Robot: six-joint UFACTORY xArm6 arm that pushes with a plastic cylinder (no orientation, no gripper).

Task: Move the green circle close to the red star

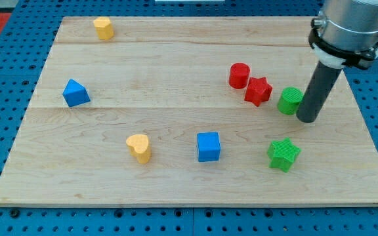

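Observation:
The green circle [290, 100] stands on the wooden board at the view's right. The red star [258, 90] lies just to its left, a small gap apart. My tip [308, 120] is at the end of the dark rod, right beside the green circle on its right and slightly below it; I cannot tell if it touches. The arm's grey body fills the view's top right corner.
A red cylinder [239, 75] sits against the red star's upper left. A green star [283, 155] lies below the tip. A blue cube [209, 146], a yellow heart [139, 147], a blue triangle [75, 93] and a yellow block [103, 28] are spread leftward.

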